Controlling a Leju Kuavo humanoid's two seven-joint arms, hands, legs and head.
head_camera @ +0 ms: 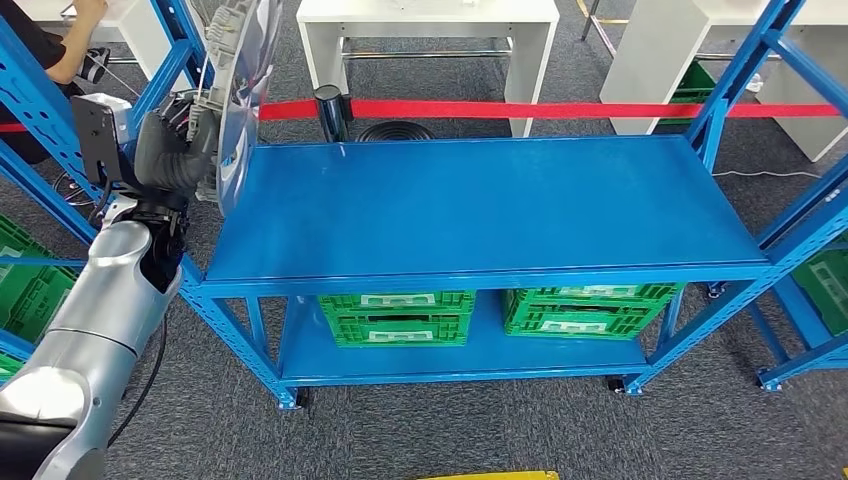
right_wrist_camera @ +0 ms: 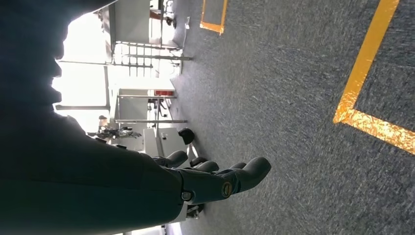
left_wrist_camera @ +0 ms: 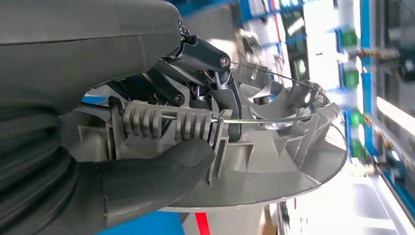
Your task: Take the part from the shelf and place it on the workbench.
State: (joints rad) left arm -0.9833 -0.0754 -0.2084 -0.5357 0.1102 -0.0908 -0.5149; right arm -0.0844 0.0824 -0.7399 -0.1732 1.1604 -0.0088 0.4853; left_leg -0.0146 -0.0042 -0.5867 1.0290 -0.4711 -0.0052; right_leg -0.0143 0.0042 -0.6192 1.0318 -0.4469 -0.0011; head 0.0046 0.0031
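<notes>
While gripped by the left hand point(head_camera: 178, 150), stands on edge at the left end of the blue shelf point(head_camera: 480, 205): the part point(head_camera: 238, 95), a round grey disc with a clear, shiny face, turned toward the shelf top and rising above the hand. Seen close in the left wrist view: left hand point(left_wrist_camera: 147, 147) clamped on the part point(left_wrist_camera: 274, 147), thick grey thumb point(left_wrist_camera: 161, 169) pressed under a ribbed clip on the part's rim, darker fingers point(left_wrist_camera: 220, 93) hooked over the inner ribs and a thin wire ring from the other side. Held beside the shelf's left edge, not resting on its top surface as far as can be told. Beyond the hand and part, a red barrier tape point(head_camera: 560, 109) stretched across behind the shelf, with a dark post point(head_camera: 328, 112) just past the part. Below the hand's level, green crates point(head_camera: 398, 317) on the lower tier. Right hand point(right_wrist_camera: 215, 178) hanging over grey carpet point(right_wrist_camera: 274, 98), fingers loosely apart and lightly bent, holding nothing; yellow floor tape point(right_wrist_camera: 362, 73) well away from it.
</notes>
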